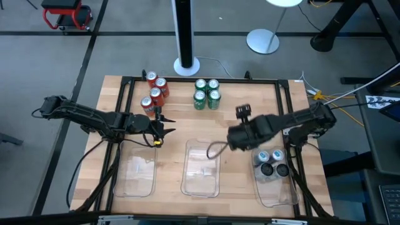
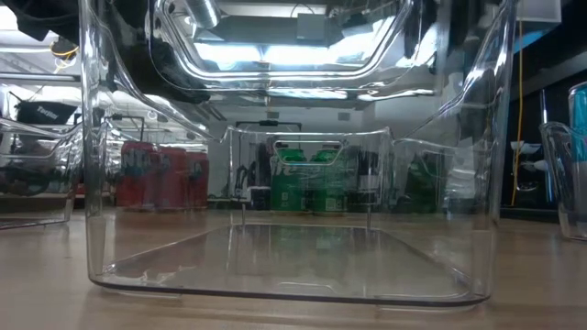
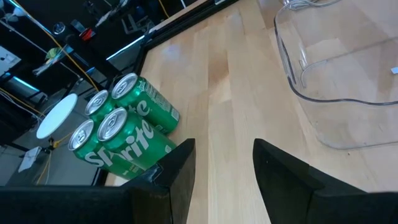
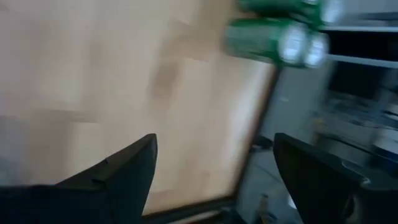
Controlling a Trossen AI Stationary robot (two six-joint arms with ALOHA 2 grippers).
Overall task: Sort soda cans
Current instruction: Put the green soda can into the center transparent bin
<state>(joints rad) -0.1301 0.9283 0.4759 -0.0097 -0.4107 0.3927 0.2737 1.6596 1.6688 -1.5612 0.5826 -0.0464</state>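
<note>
**Cans counted: 4 red, 4 green, 4 in right tray**

4 red cans [image 1: 155,92] are seen in a cluster at the far-left part of the table [image 1: 244,125] in the high view, all upright, packed close. 4 green cans [image 1: 207,93] are grouped 2x2 near the far-centre edge, also upright. 4 more cans [image 1: 272,162] are seen inside the right tray [image 1: 281,194]: 2 w/ silver-blue tops, 2 dark; all are packed at the tray's far end.

3 clear plastic trays are counted along the near edge: left tray [image 1: 136,181], middle tray [image 1: 201,178], right tray. Nothing is seen in the left tray; the middle tray is also seen w/o cans.

Left gripper [image 1: 164,131] is held just near-side of the red cluster, beside the left tray's far corner. Its fingers [image 3: 180,180] are seen parted in the left wrist view, w/ bare wood between them; nothing is grasped. The green cans [image 3: 124,134] are shown ahead of it there.

Right gripper [image 1: 215,149] is positioned just beyond the middle tray's far-right corner. Its fingers [image 4: 118,171] are spread wide in the right wrist view, w/ nothing between them; green cans [image 4: 280,34] are glimpsed beyond, blurred.

In the low view, red cans [image 2: 156,174] and green cans [image 2: 307,179] are seen through the middle tray's [image 2: 101,183] walls.
</note>
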